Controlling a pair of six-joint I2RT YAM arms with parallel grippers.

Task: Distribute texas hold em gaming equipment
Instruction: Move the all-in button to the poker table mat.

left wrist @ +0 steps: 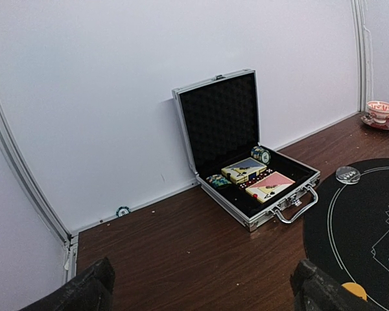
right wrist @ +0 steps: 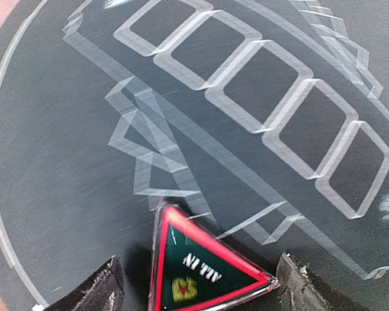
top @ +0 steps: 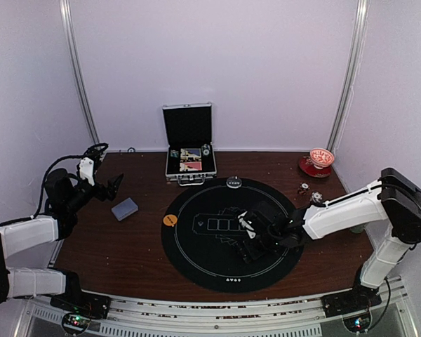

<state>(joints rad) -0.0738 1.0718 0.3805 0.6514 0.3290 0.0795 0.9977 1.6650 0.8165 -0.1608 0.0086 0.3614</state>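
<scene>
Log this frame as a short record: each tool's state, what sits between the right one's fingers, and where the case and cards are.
left tool: open, empty
right tool: astride ALL IN triangle, not clear if gripped
triangle: over black mat
silver case: lid open, behind mat
card deck: on table, left of mat

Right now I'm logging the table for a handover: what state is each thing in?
silver case, lid open and upright
left end effector, open, empty
right end effector, astride the ALL IN marker
ALL IN marker, over the black mat, not clear if gripped
card deck, flat on the wood
cup, upright on its saucer
</scene>
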